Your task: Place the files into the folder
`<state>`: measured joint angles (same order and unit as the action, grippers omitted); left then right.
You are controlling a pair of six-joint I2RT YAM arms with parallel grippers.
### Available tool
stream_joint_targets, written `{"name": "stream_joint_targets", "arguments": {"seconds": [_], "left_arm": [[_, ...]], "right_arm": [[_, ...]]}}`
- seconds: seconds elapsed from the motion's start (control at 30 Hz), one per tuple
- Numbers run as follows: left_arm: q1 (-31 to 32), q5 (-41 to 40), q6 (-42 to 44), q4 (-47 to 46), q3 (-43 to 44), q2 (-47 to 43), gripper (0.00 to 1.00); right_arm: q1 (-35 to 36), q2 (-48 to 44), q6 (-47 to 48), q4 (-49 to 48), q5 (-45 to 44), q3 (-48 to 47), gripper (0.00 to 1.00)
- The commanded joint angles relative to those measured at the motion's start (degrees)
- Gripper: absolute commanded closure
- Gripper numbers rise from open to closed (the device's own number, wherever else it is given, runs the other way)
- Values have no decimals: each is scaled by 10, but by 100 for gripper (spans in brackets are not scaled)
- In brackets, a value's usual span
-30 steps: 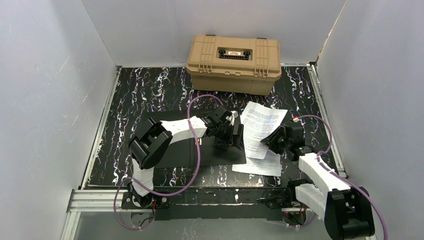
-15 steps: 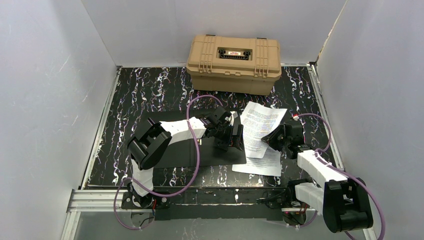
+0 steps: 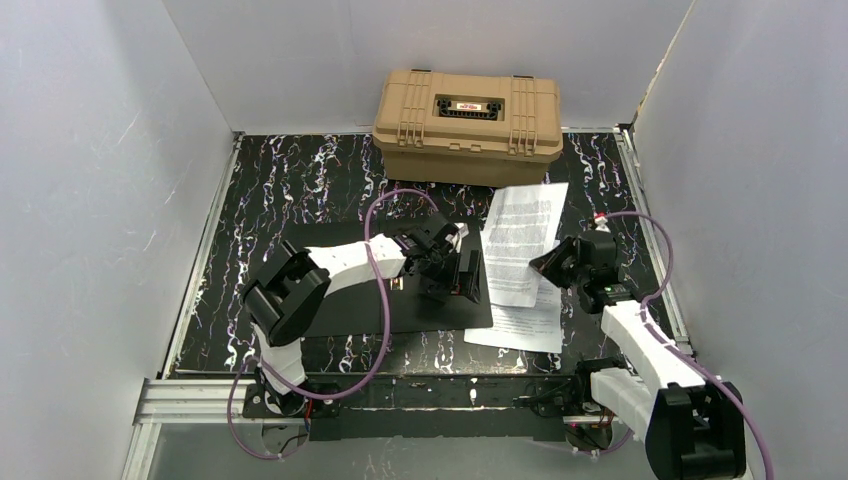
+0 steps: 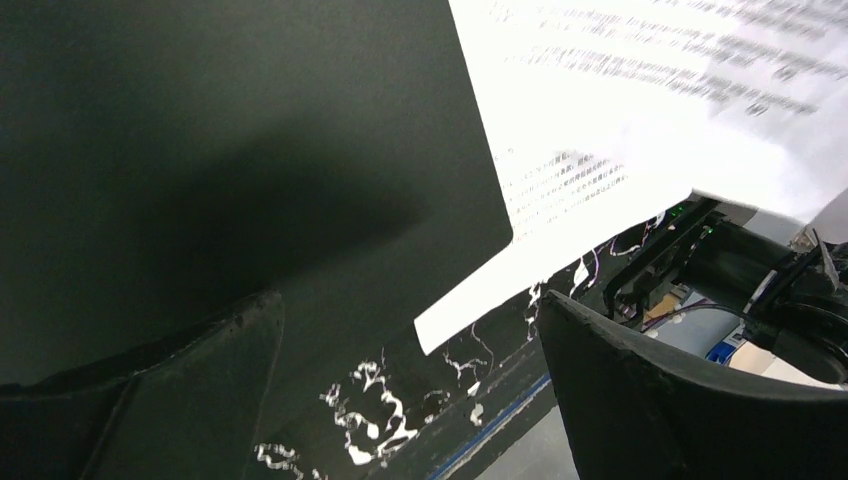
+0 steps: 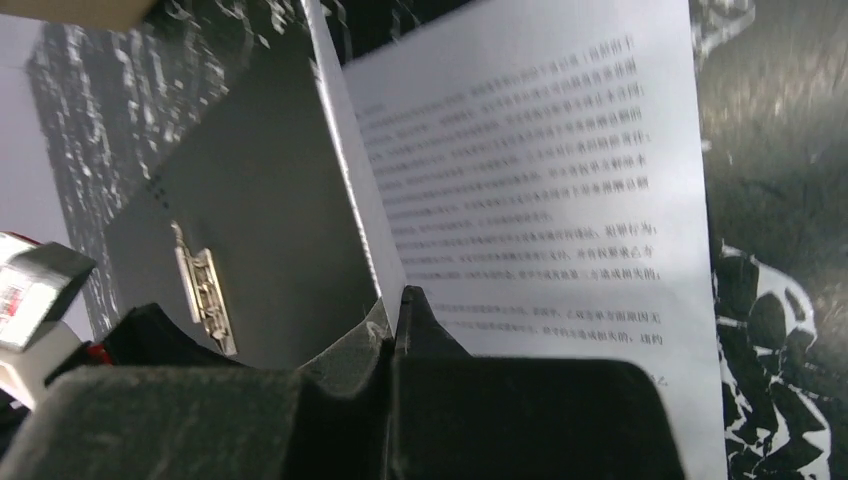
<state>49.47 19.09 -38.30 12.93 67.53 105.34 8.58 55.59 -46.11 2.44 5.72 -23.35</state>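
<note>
**Folder open, one sheet in the air, nothing filed yet.**

From the left of the top view, the folder [image 3: 435,315] lies open on the bench [image 3: 260,200], black inside up, and we see no paper on it. The left pincer [image 3: 462,278] hovers over its right edge with jaws spread wide, holding nothing. Just right of that, the lifted sheet [image 3: 520,235] is off the bench and tilts up toward the tan case [image 3: 467,113]. The right pincer [image 3: 550,268] is clamped tight on its lower right edge. Below it, a flat sheet [image 3: 525,328] lies on the bench partly under the folder. We'd call this early going: the folder is open and the first sheet is up. Both sheets must go in, and the cover must close.
</note>
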Motion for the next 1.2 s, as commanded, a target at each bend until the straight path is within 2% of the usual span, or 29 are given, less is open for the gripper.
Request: {"name": "stream_joint_targets", "arguments": {"seconds": [0.0, 0.37, 0.7, 1.0, 1.17], "left_arm": [[2, -44, 17, 62, 20, -72, 2], [2, -191, 41, 177, 32, -220, 2], [2, -326, 85, 289, 38, -358, 2], [2, -426, 124, 347, 30, -456, 2], [2, -464, 143, 360, 22, -493, 2]], "right_arm": [[-4, -35, 49, 46, -26, -68, 99], [-4, -52, 121, 132, 14, -191, 99], [-3, -44, 121, 140, 155, -278, 99], [10, -25, 77, 74, 272, -294, 99], [64, -6, 60, 41, 270, -301, 99]]}}
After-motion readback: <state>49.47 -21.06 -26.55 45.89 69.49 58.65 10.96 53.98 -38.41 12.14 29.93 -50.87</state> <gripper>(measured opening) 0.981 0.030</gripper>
